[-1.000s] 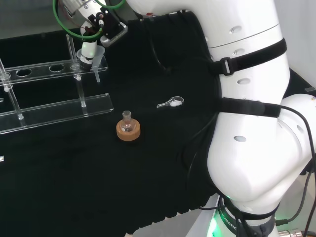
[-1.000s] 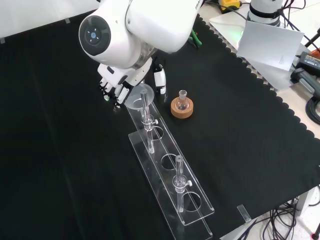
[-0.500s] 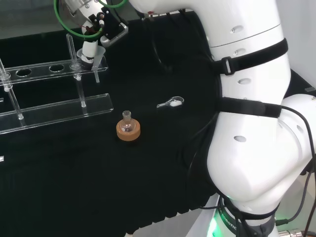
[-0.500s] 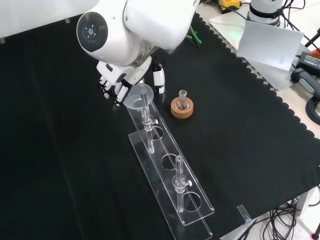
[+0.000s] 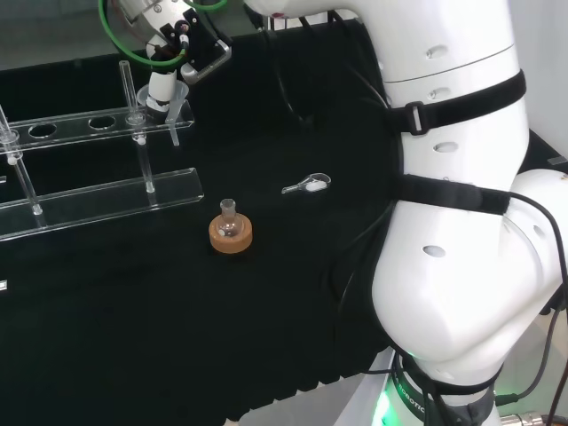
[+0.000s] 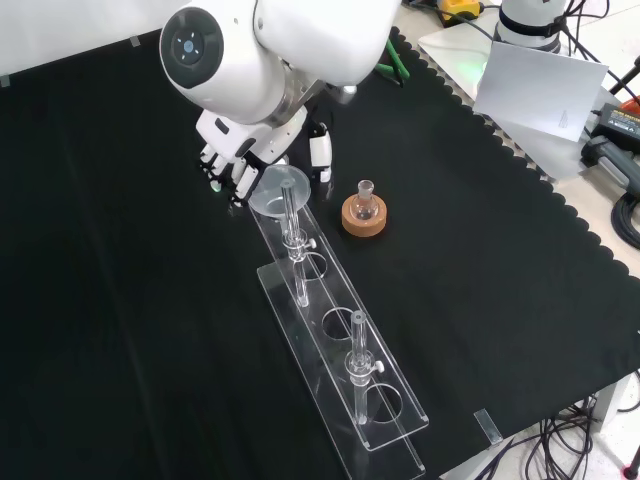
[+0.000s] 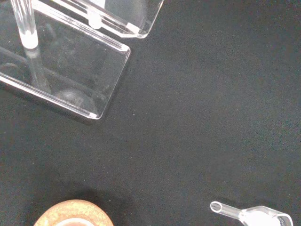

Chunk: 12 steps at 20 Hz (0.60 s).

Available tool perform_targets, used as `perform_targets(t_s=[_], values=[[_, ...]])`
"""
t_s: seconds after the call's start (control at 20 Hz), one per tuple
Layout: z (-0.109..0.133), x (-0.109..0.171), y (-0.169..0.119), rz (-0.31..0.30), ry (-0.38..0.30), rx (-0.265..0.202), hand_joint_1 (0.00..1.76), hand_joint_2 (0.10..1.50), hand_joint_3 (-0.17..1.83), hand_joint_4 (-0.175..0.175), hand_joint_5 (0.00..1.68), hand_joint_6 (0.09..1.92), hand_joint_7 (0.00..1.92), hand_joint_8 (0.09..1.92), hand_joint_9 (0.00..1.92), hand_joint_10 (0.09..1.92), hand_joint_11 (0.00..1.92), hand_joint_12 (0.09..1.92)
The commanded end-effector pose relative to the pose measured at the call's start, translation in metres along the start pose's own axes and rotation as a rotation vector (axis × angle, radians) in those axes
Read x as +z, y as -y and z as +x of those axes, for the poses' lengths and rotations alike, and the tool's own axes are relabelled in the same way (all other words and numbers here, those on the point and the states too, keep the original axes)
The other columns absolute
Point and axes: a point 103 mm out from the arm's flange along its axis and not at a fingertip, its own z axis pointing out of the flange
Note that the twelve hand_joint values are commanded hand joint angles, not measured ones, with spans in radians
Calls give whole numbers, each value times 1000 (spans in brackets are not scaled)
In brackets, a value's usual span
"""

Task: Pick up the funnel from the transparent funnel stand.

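The clear plastic funnel (image 6: 279,186) sits at the far end of the transparent funnel stand (image 6: 340,350), its stem (image 5: 173,132) hanging beside the end post. The black and white robot hand (image 6: 232,160) holds its fingers open beside the funnel's bowl. At four o'clock in the front view, a small glass flask on a cork ring (image 6: 363,214) stands on the black-clothed surface (image 6: 480,250).

You see black cloth (image 6: 120,300) over most of the bench, its 3 o'clock edge scalloped in the front view. Clear funnel (image 6: 280,189), clear funnel stand (image 6: 340,370), both colourless. Hand (image 6: 232,160) is white with black parts, one green spot on it. Cork ring (image 5: 231,236) is tan-orange, clear small flask (image 5: 229,218) on it. Clear scoop (image 5: 307,185) at 3 o'clock of the cork holds something white. Arm (image 5: 453,222) white with black straps; green cable (image 5: 133,59).
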Motion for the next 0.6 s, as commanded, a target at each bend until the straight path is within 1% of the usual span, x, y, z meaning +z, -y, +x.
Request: perform_targets(t_s=[0.05, 0.4, 0.6], values=[[0, 0, 3, -17, -26, 14, 568, 780, 31, 4, 472, 87, 711, 497, 240, 662, 0, 1118], [-2, -4, 9, -40, -44, 21, 583, 781, 31, 6, 507, 87, 752, 492, 272, 643, 0, 1151], [-2, -5, 14, -62, -49, 6, 597, 783, 32, 28, 582, 87, 834, 499, 308, 628, 0, 1183]])
